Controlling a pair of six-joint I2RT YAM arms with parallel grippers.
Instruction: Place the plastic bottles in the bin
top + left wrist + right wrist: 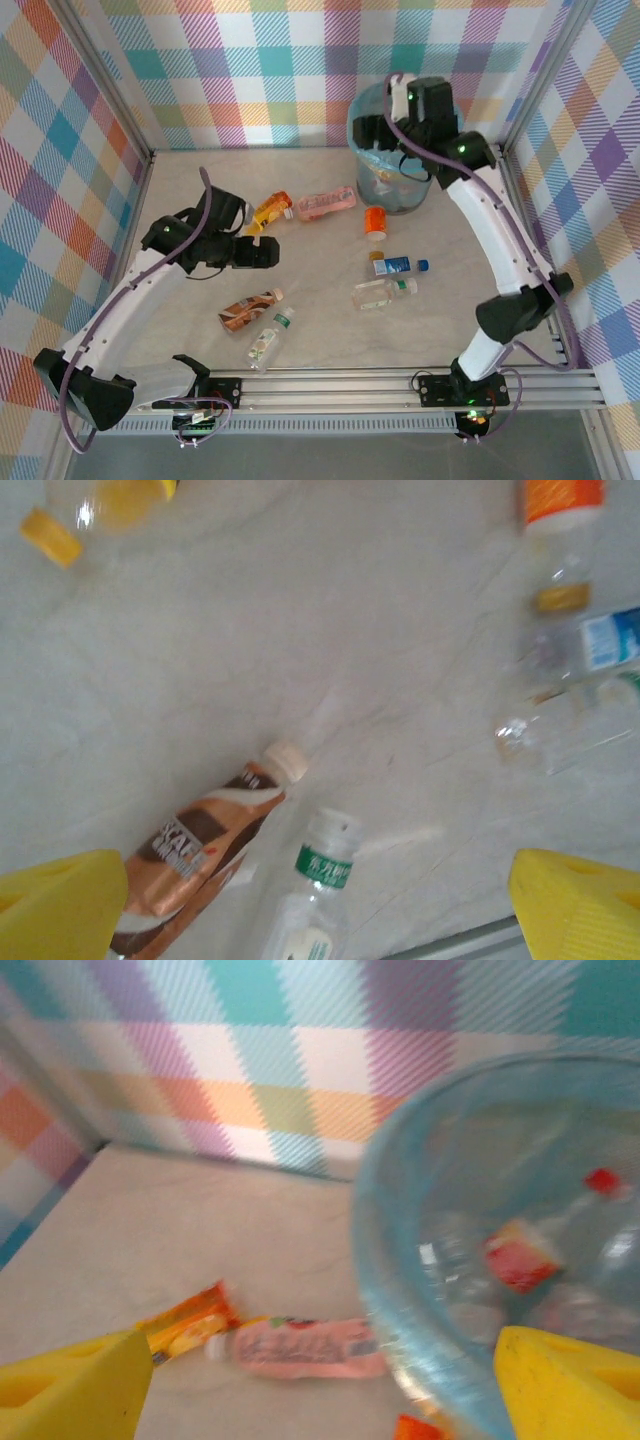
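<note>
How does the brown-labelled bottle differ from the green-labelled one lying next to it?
The brown-labelled bottle is sleeved almost fully in brown and white; the green-labelled bottle is clear with a narrow green band below its neck. The brown-labelled one's cap looks cream, the green-labelled one's white. Both lie on their sides on the table, close together, caps pointing roughly the same way.

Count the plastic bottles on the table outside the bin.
7: yellow and pink at back; orange-labelled, blue-labelled, clear centre; brown, green-labelled in front. The left arm may hide more.
</note>
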